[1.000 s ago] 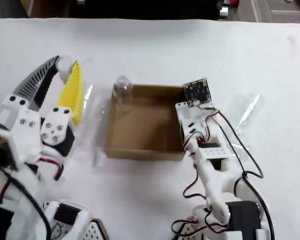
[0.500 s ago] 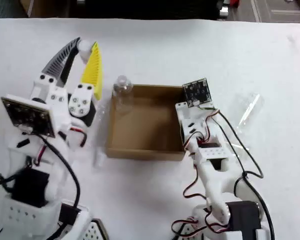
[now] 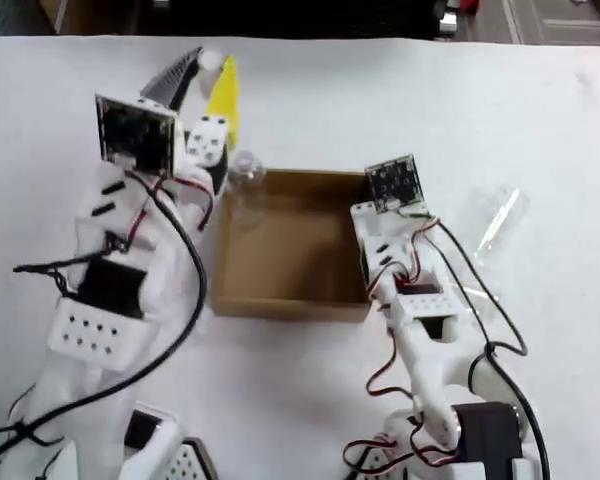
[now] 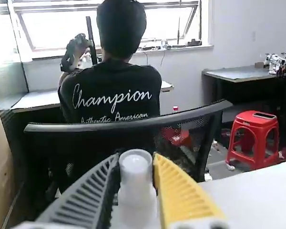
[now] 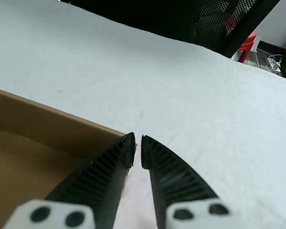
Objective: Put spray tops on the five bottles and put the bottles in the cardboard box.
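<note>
Early yet: one bottle [image 3: 243,178] sits at the box's [image 3: 290,300] eleven o'clock corner. Left gripper [image 4: 136,161] pinches a spray top [image 4: 135,179]; right gripper [image 5: 137,140] closed on nothing. Most remains.

A: Left arm [image 3: 130,250]?
B: Stretched forward; left end effector [image 3: 212,62] clamped on a white spray top [image 4: 135,174].
A: Right arm [image 3: 420,310]?
B: Folded, wrist angled down; right end effector [image 5: 137,143] closed, tips nearly touching.

My rig stands on a white table [image 3: 400,90], and just past its far edge is a black mesh office chair [image 4: 133,121]. Farther back in the room (nearer the wall) I see a red stool [image 4: 253,133], a dark desk [image 4: 238,74] and a bright window [image 4: 47,26].
</note>
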Robot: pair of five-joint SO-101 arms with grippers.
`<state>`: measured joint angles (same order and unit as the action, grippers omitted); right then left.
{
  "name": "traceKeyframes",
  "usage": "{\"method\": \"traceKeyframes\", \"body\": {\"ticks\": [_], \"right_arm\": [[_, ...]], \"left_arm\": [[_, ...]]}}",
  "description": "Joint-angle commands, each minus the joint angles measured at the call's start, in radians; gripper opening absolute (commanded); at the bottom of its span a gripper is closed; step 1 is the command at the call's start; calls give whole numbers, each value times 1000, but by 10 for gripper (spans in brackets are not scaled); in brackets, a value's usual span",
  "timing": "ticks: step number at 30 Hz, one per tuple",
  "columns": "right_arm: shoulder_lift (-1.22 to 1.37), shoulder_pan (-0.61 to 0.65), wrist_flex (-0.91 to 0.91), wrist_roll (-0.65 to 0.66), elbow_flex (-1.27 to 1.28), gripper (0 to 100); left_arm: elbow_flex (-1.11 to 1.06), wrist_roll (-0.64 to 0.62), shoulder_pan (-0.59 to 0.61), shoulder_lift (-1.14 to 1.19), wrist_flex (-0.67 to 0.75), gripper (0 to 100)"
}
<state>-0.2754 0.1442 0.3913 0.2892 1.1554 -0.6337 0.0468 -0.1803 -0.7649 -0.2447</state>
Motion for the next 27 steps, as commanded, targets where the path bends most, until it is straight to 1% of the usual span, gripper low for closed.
{"method": "traceKeyframes", "body": {"ticks": [1,6,8,12,15,20,27], "right_arm": [[-2,-1,18,14,-49,16],[-2,1,18,14,-49,16],[-2,1,18,14,-49,16],[-2,1,18,14,-49,16],[-2,1,18,14,-49,16],[-2,1,18,14,-49,16],[-2,1,18,14,-49,16]], "left_arm": [[114,5,-7,50,-32,24],[150,5,-21,113,-40,24],[216,5,-21,143,-91,24],[379,-5,-22,194,-244,24],[440,-68,-24,239,-307,24],[459,-75,-19,303,-321,24],[456,-74,-19,317,-319,24]]}}
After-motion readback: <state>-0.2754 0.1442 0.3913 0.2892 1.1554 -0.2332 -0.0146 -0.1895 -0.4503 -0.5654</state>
